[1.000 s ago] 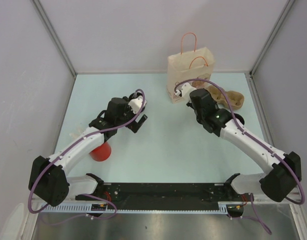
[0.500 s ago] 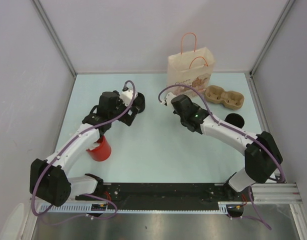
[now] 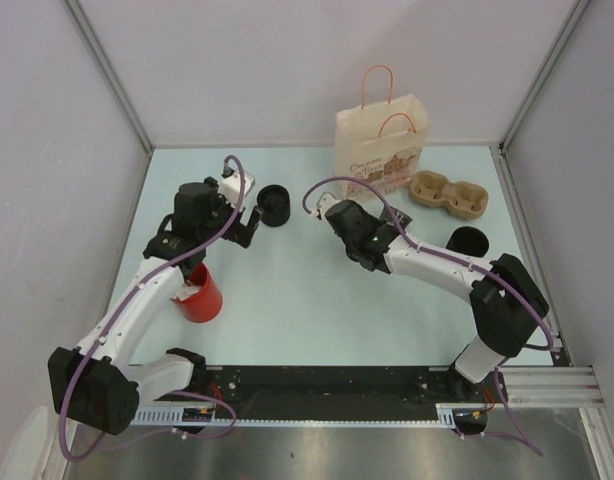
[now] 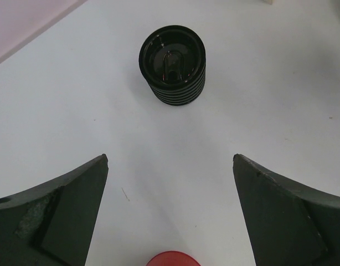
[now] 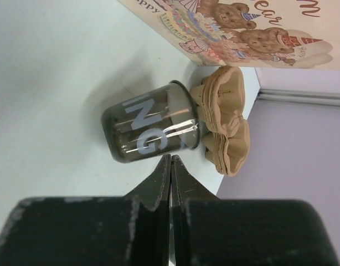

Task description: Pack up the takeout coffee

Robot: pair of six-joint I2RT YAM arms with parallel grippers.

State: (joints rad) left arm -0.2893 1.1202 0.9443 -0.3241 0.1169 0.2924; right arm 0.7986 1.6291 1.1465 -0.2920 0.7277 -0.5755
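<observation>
A black ribbed cup [image 3: 274, 205] stands upright on the table; the left wrist view shows it [image 4: 173, 64] ahead of the fingers. My left gripper [image 3: 245, 218] [image 4: 170, 160] is open and empty, a little short of that cup. A red cup [image 3: 199, 297] stands under the left forearm; its rim [image 4: 173, 259] shows low in the left wrist view. A dark cup with white lettering [image 3: 467, 240] [image 5: 150, 130] lies on its side right of my right gripper [image 3: 393, 214] [image 5: 170, 159], which is shut and empty. A brown cup carrier [image 3: 447, 195] [image 5: 225, 124] lies by the paper bag [image 3: 381, 150] [image 5: 236, 27].
The bag stands upright at the back, its orange handles up. Grey walls close the table at the back and on both sides. The right arm's elbow [image 3: 507, 295] sits near the right wall.
My left gripper has drawn back to the left, away from the black ribbed cup. My right arm has swung left, away from the carrier, uncovering the dark lettered cup.
</observation>
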